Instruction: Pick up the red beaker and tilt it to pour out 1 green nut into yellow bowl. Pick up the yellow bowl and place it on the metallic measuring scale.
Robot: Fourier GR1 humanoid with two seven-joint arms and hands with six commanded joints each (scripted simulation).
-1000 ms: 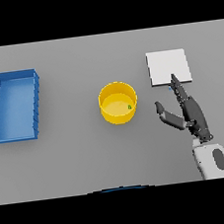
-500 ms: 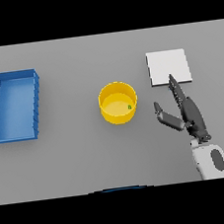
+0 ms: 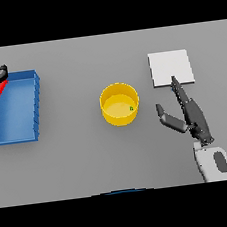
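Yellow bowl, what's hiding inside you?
The yellow bowl holds one small green nut, lying near its right inner wall. The rest of its floor looks bare yellow. The near wall covers a strip of the floor, so nothing can be told about that strip.

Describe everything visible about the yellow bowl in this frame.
The yellow bowl is round and open-topped with a plain, smooth, plastic-looking wall, standing upright on the grey table near its middle. A single small green nut lies inside, near the right wall. Nothing touches the bowl from outside: the right hand is to its right, apart from it, fingers straight.
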